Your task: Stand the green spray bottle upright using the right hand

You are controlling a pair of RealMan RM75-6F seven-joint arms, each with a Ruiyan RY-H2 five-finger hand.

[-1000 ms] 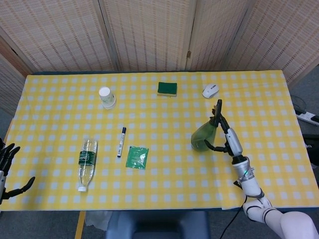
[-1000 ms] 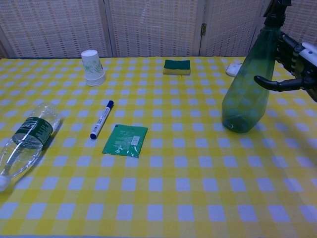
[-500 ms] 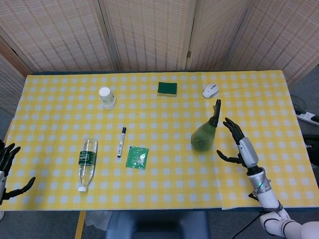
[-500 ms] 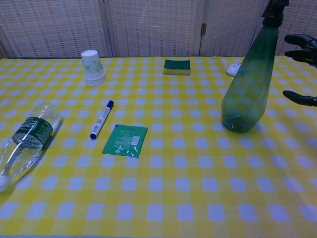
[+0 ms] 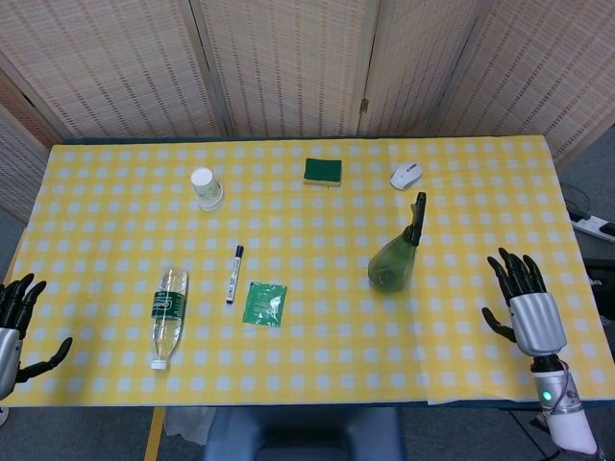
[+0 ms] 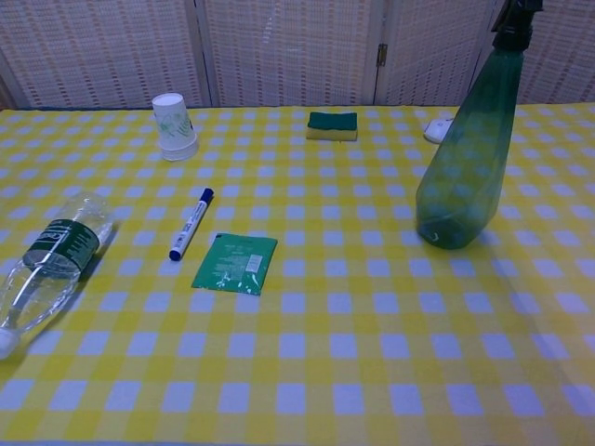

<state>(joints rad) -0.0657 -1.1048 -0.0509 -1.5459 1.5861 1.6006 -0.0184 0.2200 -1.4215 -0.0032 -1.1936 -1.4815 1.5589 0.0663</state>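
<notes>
— Since the green spray bottle (image 5: 395,259) stands upright right of centre on the worktop (image 5: 317,355), what's left?
— Nothing, I judge; the right robot hand (image 5: 524,309) sits lower right, fingers spread, empty.

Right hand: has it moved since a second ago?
Yes. The right hand has let go of the green spray bottle and drawn back toward the table's near right edge, away from the white computer mouse. The bottle stands upright where it was.
</notes>
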